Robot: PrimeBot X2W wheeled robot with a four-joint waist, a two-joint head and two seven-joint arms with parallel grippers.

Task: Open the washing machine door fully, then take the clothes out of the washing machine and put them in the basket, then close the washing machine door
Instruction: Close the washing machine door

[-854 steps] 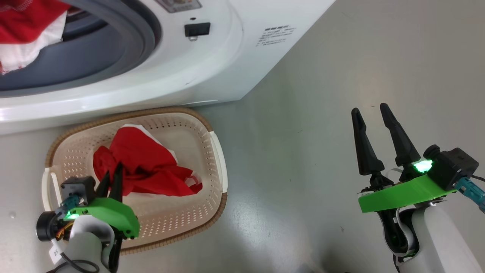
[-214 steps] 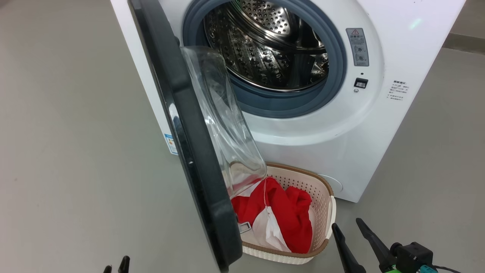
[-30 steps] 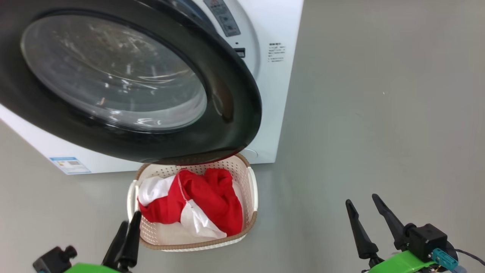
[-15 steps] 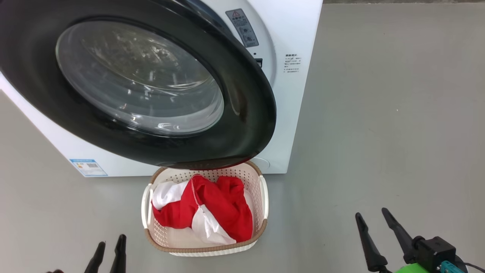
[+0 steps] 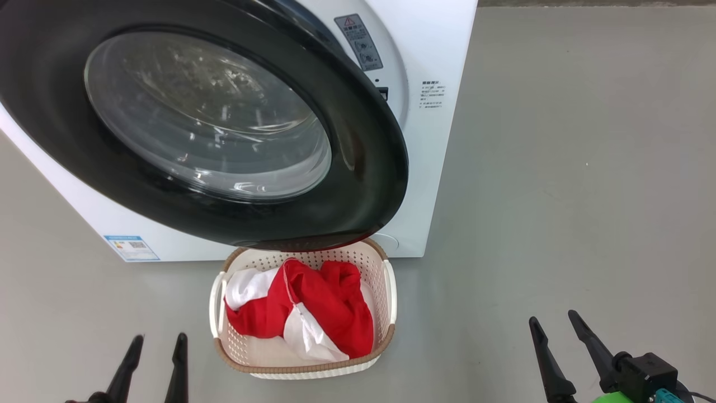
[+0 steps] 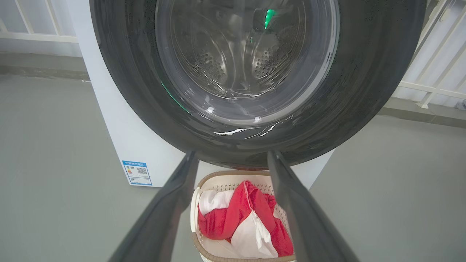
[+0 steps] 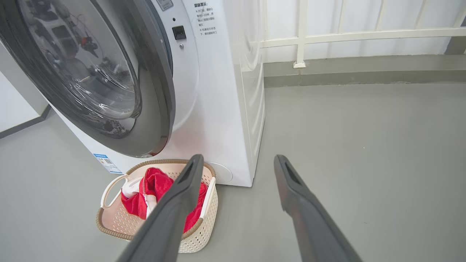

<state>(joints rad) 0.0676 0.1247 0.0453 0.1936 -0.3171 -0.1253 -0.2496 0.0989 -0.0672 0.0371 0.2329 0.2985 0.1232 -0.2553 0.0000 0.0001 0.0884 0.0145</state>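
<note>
1. In the head view, the washing machine door (image 5: pixel 363 184) was seen swung close to the front of the white washing machine (image 5: pixel 442 45), with its right edge a little off it. The red and white clothes (image 5: pixel 330 302) were piled in the basket (image 5: pixel 305 370), which was set on the floor just under the door. The left gripper (image 5: pixel 159 337) and the right gripper (image 5: pixel 552 317) were held low, well apart, both spread wide with nothing in them.
2. In the left wrist view, the left gripper was pointed at the door's black rim and kept apart from it. The basket of clothes was seen between its fingers.
3. In the right wrist view, the right gripper was spread over the grey floor (image 7: pixel 364 145). The basket was seen beside the machine.
</note>
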